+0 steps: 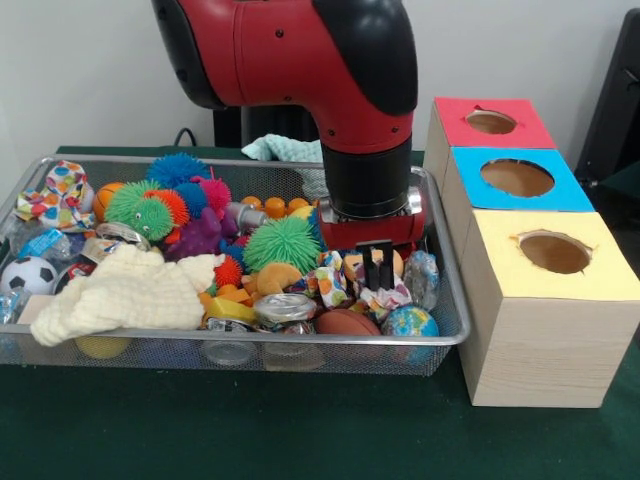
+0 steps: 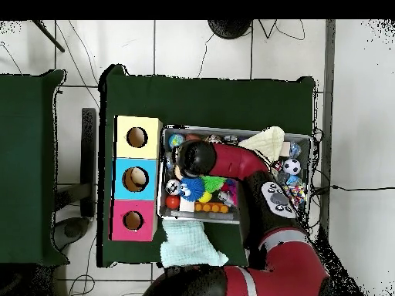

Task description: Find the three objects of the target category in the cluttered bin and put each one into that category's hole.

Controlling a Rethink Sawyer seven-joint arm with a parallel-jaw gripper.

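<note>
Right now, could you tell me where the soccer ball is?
In the front view, the soccer ball lies at the bin's left end, just left of the cream cloth.

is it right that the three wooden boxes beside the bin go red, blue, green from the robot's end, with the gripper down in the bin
Not quite. The front view shows the boxes as red, blue and yellow, not green. The rest holds: the gripper is down in the bin.

silver bin point(image 1: 445, 340), green spiky ball point(image 1: 283, 243)
</note>
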